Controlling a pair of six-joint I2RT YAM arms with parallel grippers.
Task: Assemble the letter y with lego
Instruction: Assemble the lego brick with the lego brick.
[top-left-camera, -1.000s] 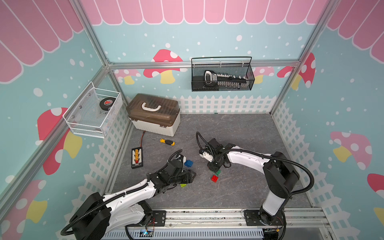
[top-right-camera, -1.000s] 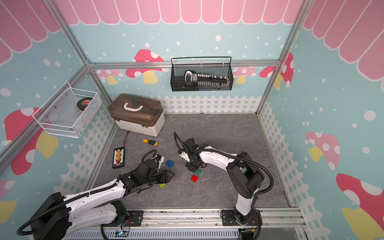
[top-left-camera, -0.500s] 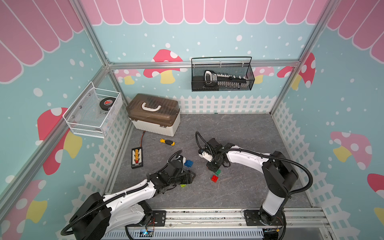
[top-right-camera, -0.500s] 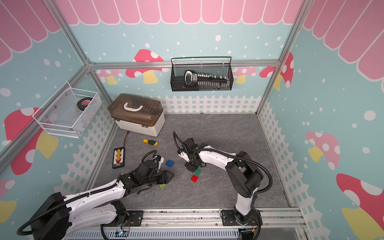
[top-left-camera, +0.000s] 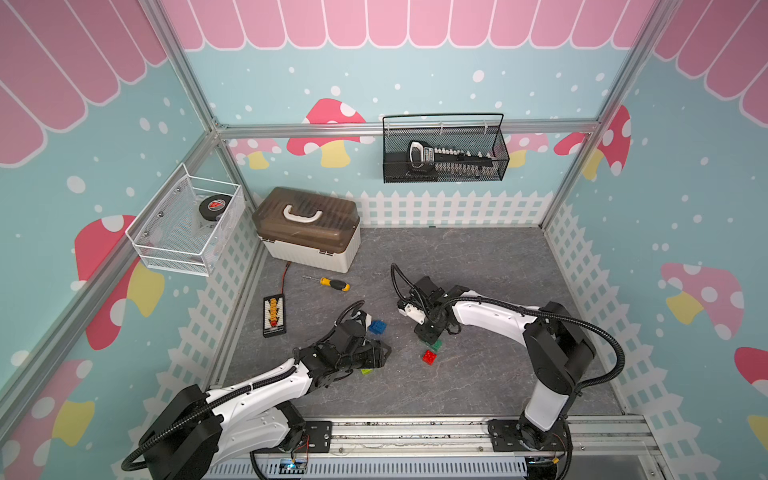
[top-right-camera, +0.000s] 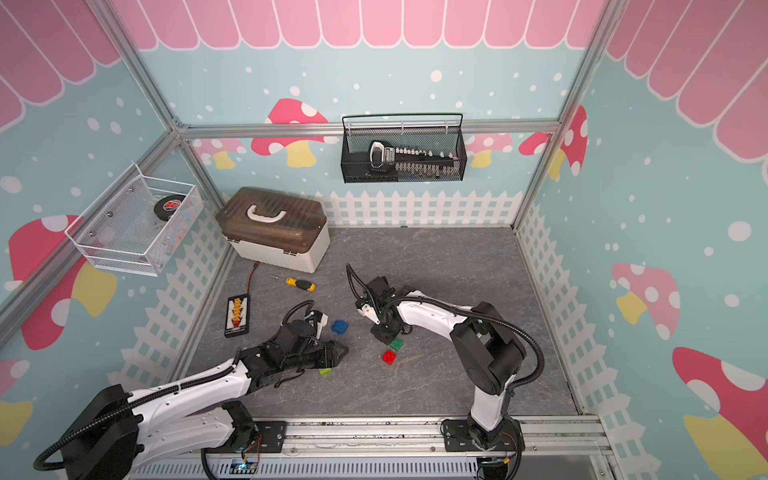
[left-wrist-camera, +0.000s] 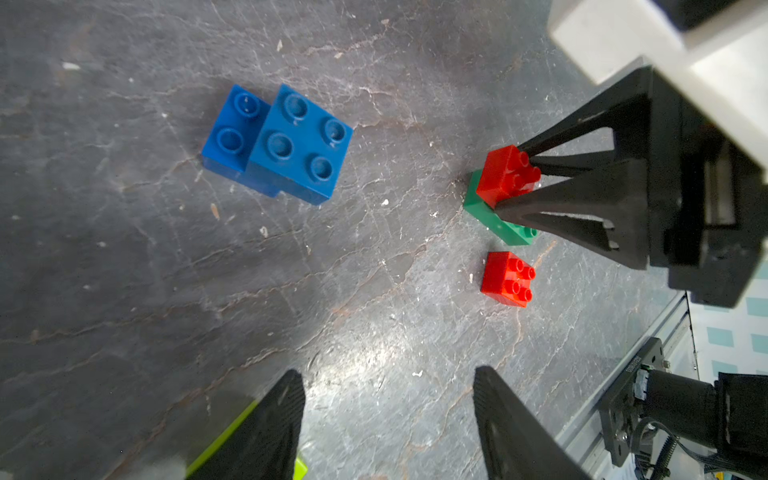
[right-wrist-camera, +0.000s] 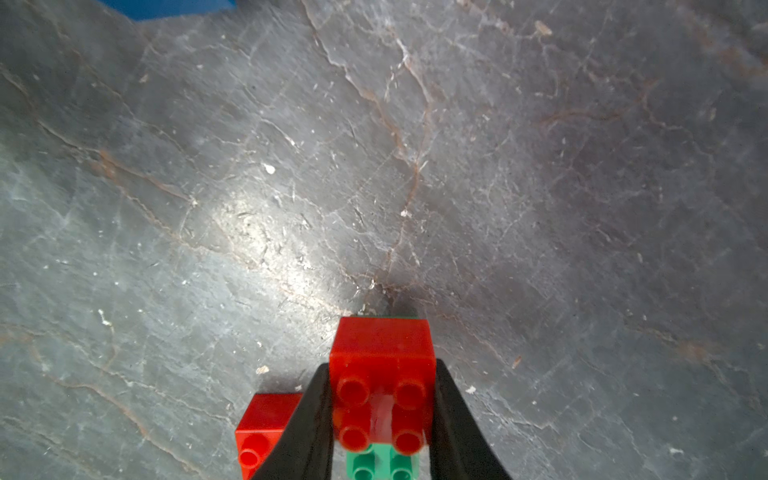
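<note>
Floor (top-left-camera: 478, 270) by toolbox (top-left-camera: 307, 232): right end effector (right-wrist-camera: 382, 370) gripping red brick (right-wrist-camera: 382, 340), left end effector (left-wrist-camera: 385, 372) agape

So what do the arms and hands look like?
Identical pair: left arm and right arm have white link shells, black joints and black bases. Black corrugated cable conduit loops along each. The left hand and right hand each carry two black tapered fingers; the right's show open triangular ribbing.

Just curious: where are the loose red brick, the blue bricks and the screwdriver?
loose red brick (left-wrist-camera: 508, 279): left wrist view, studded top.
blue bricks (left-wrist-camera: 297, 143): left wrist view, upper brick's top.
screwdriver (top-left-camera: 330, 283): a top view, yellow handle.
</note>
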